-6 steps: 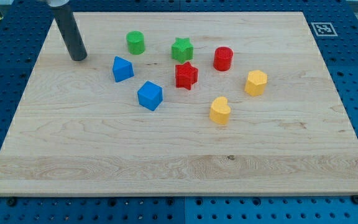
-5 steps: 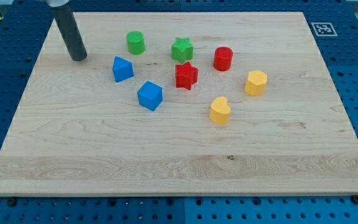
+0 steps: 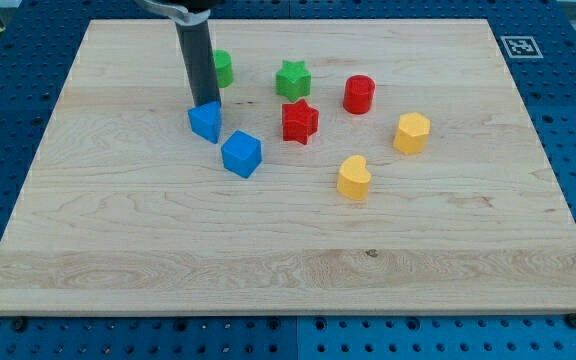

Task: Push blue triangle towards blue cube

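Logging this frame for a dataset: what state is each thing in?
My tip: touching blue triangle's top edge.
Blue triangle: close to blue cube, apart.
Green cylinder: partly hidden behind rod.
Green star, red star: apart.

Wooden board [image 3: 118, 250], red star [image 3: 299, 121] near its middle, green star [image 3: 292, 78] above it, red cylinder [image 3: 359, 94] up-right, yellow hexagon [image 3: 412, 132] right, yellow heart [image 3: 354, 178] below-right, green cylinder [image 3: 223, 68] up-left.

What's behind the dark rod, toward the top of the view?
A green cylinder, its left part covered by the rod. My tip meets the blue triangle.
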You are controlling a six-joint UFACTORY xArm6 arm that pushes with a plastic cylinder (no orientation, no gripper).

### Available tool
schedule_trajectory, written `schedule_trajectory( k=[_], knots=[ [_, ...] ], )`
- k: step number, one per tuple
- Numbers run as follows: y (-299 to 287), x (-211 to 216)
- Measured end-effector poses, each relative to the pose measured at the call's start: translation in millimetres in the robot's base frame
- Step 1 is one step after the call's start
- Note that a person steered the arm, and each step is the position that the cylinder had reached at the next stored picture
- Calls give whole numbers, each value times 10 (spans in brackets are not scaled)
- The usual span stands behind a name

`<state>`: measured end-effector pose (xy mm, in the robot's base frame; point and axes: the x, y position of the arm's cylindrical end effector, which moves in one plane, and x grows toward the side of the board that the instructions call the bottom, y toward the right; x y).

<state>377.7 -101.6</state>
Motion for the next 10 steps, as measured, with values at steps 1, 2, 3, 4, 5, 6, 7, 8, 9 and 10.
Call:
schedule_trajectory(
  k=[1, 2, 3, 4, 5, 6, 7, 8, 9, 10],
  knots=[
    [27, 54],
    [27, 50],
    [22, 146],
    [17, 245],
    [-99, 250],
    [-271, 253],
    [-260, 330],
    [-178, 447],
    [90, 490],
    [160, 498]
  ],
)
